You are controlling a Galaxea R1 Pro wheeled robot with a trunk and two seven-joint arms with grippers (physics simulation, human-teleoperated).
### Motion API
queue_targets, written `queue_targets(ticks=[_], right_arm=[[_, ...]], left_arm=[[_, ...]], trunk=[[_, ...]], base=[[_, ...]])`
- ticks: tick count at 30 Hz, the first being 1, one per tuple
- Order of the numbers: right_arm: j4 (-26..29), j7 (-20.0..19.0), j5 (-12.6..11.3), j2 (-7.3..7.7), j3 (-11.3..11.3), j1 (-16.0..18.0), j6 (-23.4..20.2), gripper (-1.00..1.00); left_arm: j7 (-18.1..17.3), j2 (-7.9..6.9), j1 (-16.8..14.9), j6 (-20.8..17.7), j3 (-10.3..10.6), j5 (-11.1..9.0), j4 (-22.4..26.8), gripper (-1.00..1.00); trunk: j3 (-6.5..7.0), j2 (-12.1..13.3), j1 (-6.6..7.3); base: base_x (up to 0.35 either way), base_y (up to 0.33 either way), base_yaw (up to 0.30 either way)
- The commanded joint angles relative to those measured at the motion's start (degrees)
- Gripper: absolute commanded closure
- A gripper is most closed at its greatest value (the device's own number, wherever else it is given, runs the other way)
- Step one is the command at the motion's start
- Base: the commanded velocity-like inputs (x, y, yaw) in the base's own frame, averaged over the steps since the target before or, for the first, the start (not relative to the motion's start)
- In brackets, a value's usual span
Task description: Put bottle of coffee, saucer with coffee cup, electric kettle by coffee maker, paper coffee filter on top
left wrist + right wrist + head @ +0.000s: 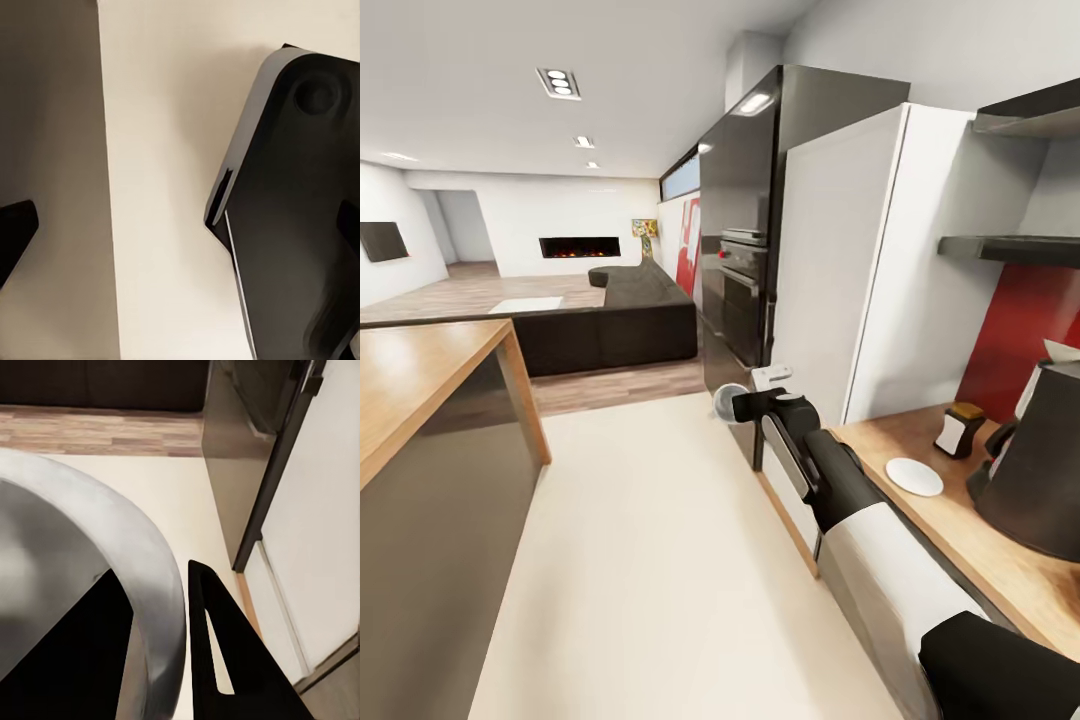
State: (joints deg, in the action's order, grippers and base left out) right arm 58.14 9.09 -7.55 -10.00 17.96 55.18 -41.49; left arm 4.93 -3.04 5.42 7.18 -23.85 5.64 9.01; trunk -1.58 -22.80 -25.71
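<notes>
Bench at right: coffee maker stands with a white filter edge showing atop it, saucer bare just beside, bottle of coffee behind the saucer; shelf above looks bare. Right gripper off the bench end, jaws closed on the coffee cup, its rim between the fingers. Left jaws: cannot tell. Judged left to do: cup onto saucer, kettle.

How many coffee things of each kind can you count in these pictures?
Dark-grey cylindrical coffee maker: 1
Small white-labelled brown-topped coffee bottle: 1
Flat round white saucer: 1
White paper filter cone on the maker: 1
Small white cup in right hand: 1
Total: 5
</notes>
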Motion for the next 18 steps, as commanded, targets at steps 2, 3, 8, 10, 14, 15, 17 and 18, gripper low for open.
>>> queue_targets(ticks=[2,3,8,10,14,15,17,18], right_arm=[[0.04,0.49,-0.63,0.0,0.07,0.09,-0.17,1.0],[0.04,0.49,-0.63,0.0,0.07,0.07,-0.17,1.0],[0.09,0.65,-0.49,0.0,-0.17,0.09,-0.17,1.0],[0.12,0.66,-0.46,0.0,-0.25,0.1,-0.21,1.0],[0.08,0.76,-0.39,0.0,-0.44,0.1,-0.25,1.0],[0.07,0.76,-0.36,0.0,-0.54,0.1,-0.25,1.0],[-0.01,0.81,-0.31,0.0,-1.29,0.09,-0.27,1.0],[-0.03,0.82,-0.3,0.0,-1.57,0.09,-0.29,1.0]], left_arm=[[0.09,0.02,-0.02,0.12,-0.32,0.59,0.08,-1.0],[0.09,0.03,-0.01,0.12,-0.32,0.6,0.09,-1.0],[0.02,-0.12,-0.06,0.01,-0.21,0.67,0.63,-1.0],[0.0,-0.12,-0.06,0.03,-0.12,0.77,0.71,-1.0],[-0.01,-0.12,-0.12,0.03,0.12,1.02,0.74,-1.0],[-0.01,-0.12,-0.13,0.03,0.15,1.04,0.74,-1.0],[-0.03,-0.12,-0.14,0.03,0.24,1.09,0.75,-1.0],[-0.05,-0.12,-0.14,0.03,0.25,1.12,0.75,-1.0]], trunk=[[-0.11,-0.12,-0.07],[-0.11,-0.12,-0.07],[-0.11,-0.12,-0.07],[-0.11,-0.12,-0.07],[-0.11,-0.12,-0.07],[-0.11,-0.12,-0.07],[-0.11,-0.12,-0.07],[-0.11,-0.12,-0.07]], base=[[0.333,0.071,0.0],[0.333,0.071,0.0],[0.324,0.103,-0.088],[0.292,0.189,-0.25],[0.274,0.205,-0.273],[0.245,0.205,-0.289],[0.216,0.19,-0.294],[0.203,0.18,-0.296]])
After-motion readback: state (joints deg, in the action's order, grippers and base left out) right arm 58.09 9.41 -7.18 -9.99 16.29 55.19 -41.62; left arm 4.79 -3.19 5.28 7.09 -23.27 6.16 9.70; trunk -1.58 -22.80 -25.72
